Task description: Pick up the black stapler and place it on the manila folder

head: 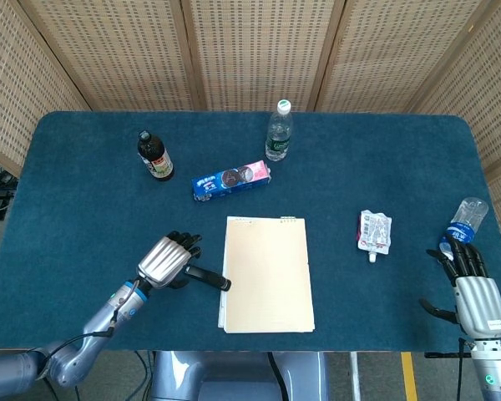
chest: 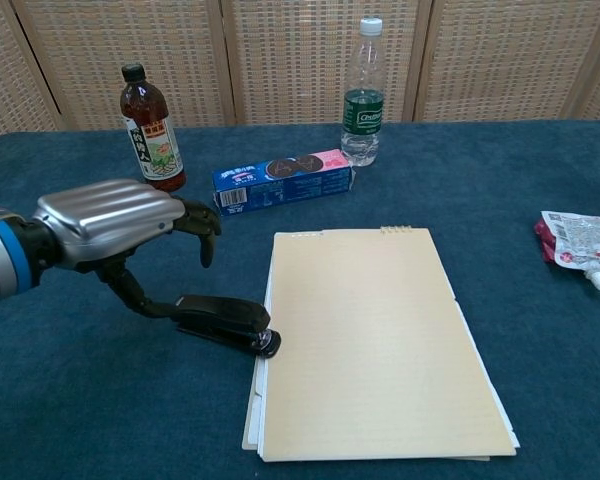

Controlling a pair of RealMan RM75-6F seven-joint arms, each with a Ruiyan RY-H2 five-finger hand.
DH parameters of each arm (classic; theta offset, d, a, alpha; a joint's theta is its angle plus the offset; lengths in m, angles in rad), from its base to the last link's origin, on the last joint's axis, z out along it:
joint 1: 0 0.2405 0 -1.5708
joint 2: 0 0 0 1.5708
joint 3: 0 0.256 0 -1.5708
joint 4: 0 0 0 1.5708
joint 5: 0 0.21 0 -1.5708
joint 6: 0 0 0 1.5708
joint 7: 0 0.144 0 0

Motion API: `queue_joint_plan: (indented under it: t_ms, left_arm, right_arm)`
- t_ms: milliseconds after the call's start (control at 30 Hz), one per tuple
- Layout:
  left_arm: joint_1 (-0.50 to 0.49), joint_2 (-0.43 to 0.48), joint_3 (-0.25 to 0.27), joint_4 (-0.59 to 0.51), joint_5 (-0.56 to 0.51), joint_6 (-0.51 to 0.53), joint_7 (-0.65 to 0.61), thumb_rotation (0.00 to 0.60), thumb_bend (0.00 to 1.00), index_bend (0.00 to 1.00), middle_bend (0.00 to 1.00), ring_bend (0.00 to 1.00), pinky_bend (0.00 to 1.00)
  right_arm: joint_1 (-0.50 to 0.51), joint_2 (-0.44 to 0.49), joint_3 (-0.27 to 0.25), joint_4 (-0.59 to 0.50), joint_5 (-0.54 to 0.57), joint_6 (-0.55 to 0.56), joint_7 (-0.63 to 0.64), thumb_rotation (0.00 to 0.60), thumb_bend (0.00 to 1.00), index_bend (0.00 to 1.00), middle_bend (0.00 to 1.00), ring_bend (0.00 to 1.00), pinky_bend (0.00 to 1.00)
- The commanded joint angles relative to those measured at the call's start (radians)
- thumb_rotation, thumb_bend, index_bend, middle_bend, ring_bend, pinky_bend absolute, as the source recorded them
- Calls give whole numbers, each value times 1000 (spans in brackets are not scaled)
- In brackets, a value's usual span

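1 black stapler [chest: 223, 322] is seen flat on the blue tabletop [chest: 70, 400], its long axis running left to right, its right end just beside the left edge of the manila folder [chest: 375, 340]. The left robot hand [chest: 120, 225] is spread above its left end, holding nothing. The right robot hand [head: 472, 288] is spread at the tabletop's right edge.

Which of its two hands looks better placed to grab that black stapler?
The left hand. It hangs right over the black stapler, thumb at its rear end, fingers apart. The right hand sits at the table's far right edge, beyond the manila folder.
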Motion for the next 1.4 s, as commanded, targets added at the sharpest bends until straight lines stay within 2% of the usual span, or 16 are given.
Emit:
queue_joint_plan:
  t_ms: [33,467,533,667,733,900,1200,1400]
  left_arm:
    - [-23,-35,-5,14,-43,-9,36,600,245,399,215,232,285]
    - [-77,-121,15,44,-167,-8,137,600,258,413,226,232,285]
    - [-85,-136,16,50,-179,-3,145,600,309,436,243,239,291]
    - [-91,-161,18,62,-175,27,150,600,507,592,372,347,384]
    - [-94,-175,22,76,-160,46,156,600,558,660,431,398,425]
    - [-107,-195,19,89,-103,82,125,600,574,749,499,453,470]
    - [-168,-206,-30,62,-70,90,144,600,574,757,504,459,476]
    - [-219,-273,-46,96,-109,66,208,600,570,749,504,459,473]
  right_arm:
    - [0,2,0,-1,0,0,4,600,140,243,0,0,3]
    - [-2,14,5,-2,0,6,45,600,141,243,0,0,3]
    - [-3,15,6,-3,-1,9,50,600,141,243,0,0,3]
    - [-4,18,7,-4,0,12,58,600,140,243,0,0,3]
    - [-4,19,8,-4,-1,13,63,600,140,243,0,0,3]
    - [-5,22,9,-5,-1,16,72,600,140,244,0,0,2]
    - [-6,30,14,-7,5,18,96,600,140,244,0,0,2]
    - [-7,39,17,-5,10,16,128,600,140,244,0,0,2]
